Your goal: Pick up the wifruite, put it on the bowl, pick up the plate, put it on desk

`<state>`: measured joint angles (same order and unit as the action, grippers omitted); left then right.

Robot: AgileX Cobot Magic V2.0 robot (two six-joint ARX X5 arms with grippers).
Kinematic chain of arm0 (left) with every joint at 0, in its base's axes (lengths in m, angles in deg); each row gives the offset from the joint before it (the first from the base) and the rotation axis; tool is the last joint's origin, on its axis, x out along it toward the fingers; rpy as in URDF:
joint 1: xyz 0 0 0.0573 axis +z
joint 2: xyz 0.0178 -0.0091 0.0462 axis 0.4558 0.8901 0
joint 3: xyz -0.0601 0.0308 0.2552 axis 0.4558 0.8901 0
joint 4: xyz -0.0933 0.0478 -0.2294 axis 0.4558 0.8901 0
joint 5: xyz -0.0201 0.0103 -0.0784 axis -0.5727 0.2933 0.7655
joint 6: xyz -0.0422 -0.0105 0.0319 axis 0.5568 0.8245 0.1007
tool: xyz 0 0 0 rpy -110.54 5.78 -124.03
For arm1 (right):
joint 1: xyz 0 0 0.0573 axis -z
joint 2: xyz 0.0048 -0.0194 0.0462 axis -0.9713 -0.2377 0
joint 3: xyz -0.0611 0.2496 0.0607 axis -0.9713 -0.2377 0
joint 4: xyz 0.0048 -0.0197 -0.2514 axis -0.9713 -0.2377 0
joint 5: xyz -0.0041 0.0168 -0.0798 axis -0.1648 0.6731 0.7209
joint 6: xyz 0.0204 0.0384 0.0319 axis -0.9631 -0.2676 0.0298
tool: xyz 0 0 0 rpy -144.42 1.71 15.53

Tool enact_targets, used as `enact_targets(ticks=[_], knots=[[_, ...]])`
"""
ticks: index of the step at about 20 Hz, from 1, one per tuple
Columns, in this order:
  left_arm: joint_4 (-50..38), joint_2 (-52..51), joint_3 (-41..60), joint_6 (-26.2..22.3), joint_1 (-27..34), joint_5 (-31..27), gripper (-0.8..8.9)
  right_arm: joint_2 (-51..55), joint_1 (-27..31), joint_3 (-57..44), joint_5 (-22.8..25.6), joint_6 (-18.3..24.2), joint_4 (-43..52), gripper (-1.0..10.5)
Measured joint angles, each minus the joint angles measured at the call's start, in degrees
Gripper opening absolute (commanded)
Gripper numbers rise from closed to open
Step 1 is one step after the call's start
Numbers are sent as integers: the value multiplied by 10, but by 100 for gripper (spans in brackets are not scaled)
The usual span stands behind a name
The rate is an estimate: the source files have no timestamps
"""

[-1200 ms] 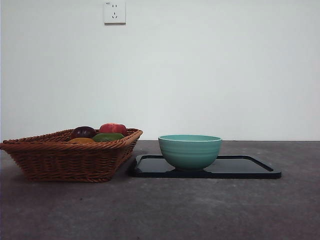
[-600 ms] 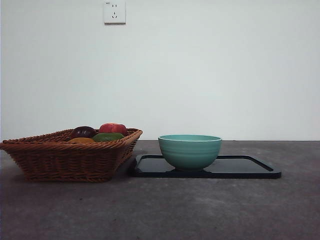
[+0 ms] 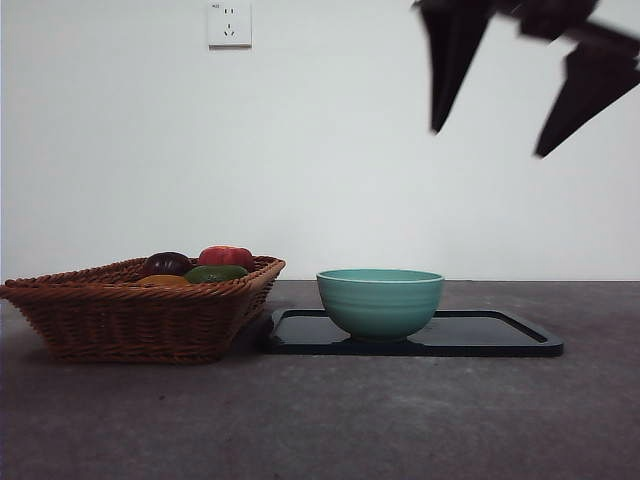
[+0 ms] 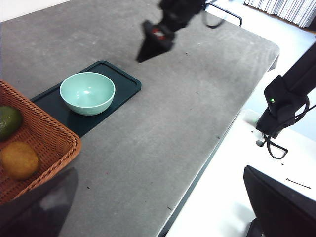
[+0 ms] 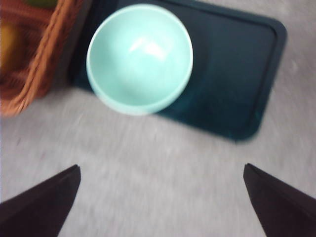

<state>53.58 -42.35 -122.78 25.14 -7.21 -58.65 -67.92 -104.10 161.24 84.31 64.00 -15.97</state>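
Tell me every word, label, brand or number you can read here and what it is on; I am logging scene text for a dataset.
No text can be read in any view.
Wall socket: a tiny dark mark at its top left corner, too small to read.
Bowl, black tray, wicker basket, the fruit and the desk: no lettering.
Right gripper, high above the tray: no marking.

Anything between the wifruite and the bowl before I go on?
Only the rim of the basket, behind which the wifruite lies beside a green fruit. The bowl is empty, and the right hand hangs open high over the desk.
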Motion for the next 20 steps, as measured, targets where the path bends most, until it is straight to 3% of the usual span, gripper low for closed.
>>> enact_targets(ticks=[5, 8, 10, 15, 20], knots=[[0, 0, 0, 0, 0, 0, 602, -149, 25, 106, -3, 6, -3, 588], [0, 0, 0, 0, 0, 0, 602, -224, 49, 148, -32, 13, -3, 589], [0, 0, 0, 0, 0, 0, 602, -265, 63, 163, -57, 16, -3, 589], [0, 0, 0, 0, 0, 0, 602, -316, 87, 171, -61, 17, 11, 587], [1, 0, 0, 0, 0, 0, 602, -350, 100, 171, -92, 16, 35, 382]])
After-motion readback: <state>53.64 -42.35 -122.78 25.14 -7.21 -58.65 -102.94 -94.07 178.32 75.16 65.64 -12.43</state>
